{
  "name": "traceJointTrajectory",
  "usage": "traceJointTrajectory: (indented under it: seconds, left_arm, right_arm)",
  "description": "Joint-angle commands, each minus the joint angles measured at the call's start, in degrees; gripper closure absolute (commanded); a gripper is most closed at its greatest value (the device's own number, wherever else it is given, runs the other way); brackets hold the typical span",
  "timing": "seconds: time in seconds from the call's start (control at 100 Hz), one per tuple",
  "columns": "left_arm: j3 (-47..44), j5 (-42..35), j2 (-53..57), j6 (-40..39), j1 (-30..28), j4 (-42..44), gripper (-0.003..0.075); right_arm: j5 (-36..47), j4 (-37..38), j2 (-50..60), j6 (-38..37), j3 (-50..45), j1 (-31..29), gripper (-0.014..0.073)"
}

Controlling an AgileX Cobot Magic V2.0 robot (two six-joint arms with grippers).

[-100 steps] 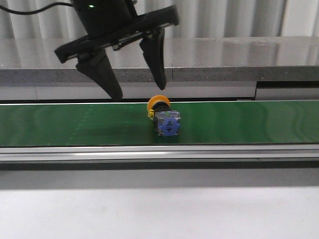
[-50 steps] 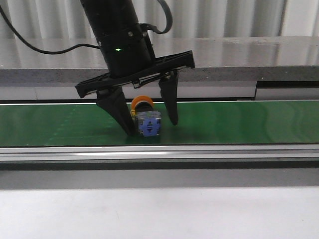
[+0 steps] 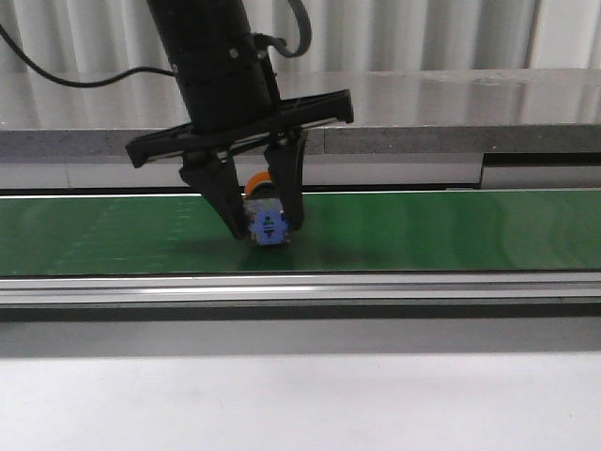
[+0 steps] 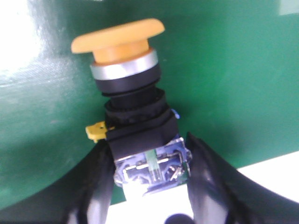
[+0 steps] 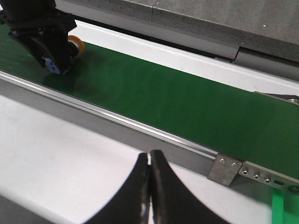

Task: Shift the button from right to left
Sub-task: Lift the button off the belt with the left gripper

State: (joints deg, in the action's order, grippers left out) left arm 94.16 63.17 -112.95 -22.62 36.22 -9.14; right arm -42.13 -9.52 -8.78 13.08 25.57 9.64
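The button [image 3: 266, 223] lies on its side on the green conveyor belt [image 3: 451, 230], blue-and-clear contact block toward the camera, yellow cap pointing away. My left gripper [image 3: 265, 224] reaches down from above and its two black fingers press both sides of the contact block. In the left wrist view the button [image 4: 135, 116] fills the frame, yellow cap far, block [image 4: 152, 165] pinched in my left gripper [image 4: 152, 170]. The right wrist view shows the button [image 5: 70, 46] far off under the left gripper. My right gripper [image 5: 149, 161] is shut and empty over the white table.
The belt has a metal rail [image 3: 376, 287] along its near edge and a grey ledge [image 3: 451, 141] behind it. A metal bracket [image 5: 225, 170] sits on the rail near the right gripper. White tabletop [image 3: 300, 395] lies in front.
My left gripper came down over the button and its fingers closed from a wide spread onto the contact block. The button shifted left along the belt.
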Motion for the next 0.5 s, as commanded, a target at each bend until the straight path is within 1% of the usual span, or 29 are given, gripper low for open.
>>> traceJointTrajectory:
  seconds: [0.0, 0.2, 0.27, 0.35, 0.49]
  left_arm:
    - [3.0, 1.9, 6.0, -0.5, 0.1, 2.8, 0.0552]
    - [3.9, 6.0, 11.9, -0.2, 0.1, 12.3, 0.0552]
    - [3.9, 8.6, 13.2, 1.5, -0.5, 15.4, 0.0552]
    - [3.8, 8.6, 14.4, 5.3, -2.3, 15.1, 0.0552]
    - [3.8, 8.6, 15.6, 8.6, -7.1, 14.2, 0.0552]
  right_arm:
    - [4.2, -0.6, -0.7, 0.5, 1.4, 0.2, 0.066]
    - [4.2, -0.6, -0.7, 0.5, 1.4, 0.2, 0.066]
    - [4.2, -0.6, -0.7, 0.5, 1.4, 0.2, 0.066]
    - [4.2, -0.6, -0.7, 0.5, 1.4, 0.2, 0.066]
    - [4.2, -0.6, -0.7, 0.5, 1.4, 0.2, 0.066]
